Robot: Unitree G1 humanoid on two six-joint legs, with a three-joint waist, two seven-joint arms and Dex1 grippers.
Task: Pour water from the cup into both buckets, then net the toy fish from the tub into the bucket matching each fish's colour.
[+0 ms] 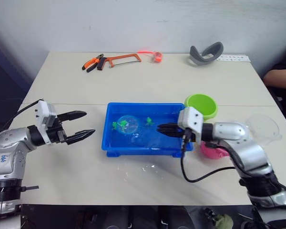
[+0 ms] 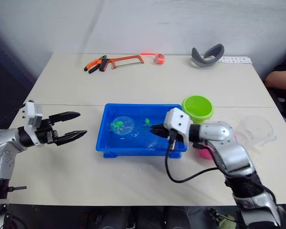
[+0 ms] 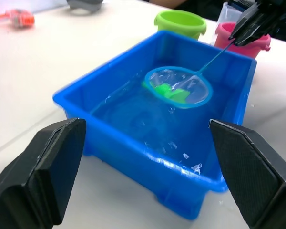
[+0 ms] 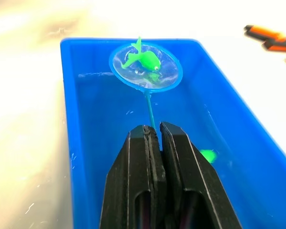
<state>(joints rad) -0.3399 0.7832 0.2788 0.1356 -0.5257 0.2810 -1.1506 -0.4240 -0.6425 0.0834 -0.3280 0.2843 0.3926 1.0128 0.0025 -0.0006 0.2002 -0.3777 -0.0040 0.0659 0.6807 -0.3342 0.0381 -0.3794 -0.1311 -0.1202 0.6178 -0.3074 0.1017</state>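
Water fills the shallow blue tub (image 1: 115,147), which sits in the middle of the pale table (image 1: 148,86). The right gripper (image 4: 155,136) reaches in over the tub's right end, its two black fingers pressed tight on the thin handle of the net (image 4: 145,66). The net's blue-rimmed hoop lies out at the left half of the tub with a bright green toy fish (image 4: 144,59) inside the mesh. A second green fish (image 1: 148,121) floats loose nearer the middle of the tub. The left gripper (image 1: 79,126) hangs over the bare table just left of the tub, fingers spread wide and holding nothing. The lime green bucket (image 1: 201,106) stands at the tub's far right corner, and the pink bucket (image 3: 243,36) sits nearer the robot, partly hidden behind the right forearm. The clear cup (image 2: 257,128) stands at the right edge of the table, well apart from the tub.
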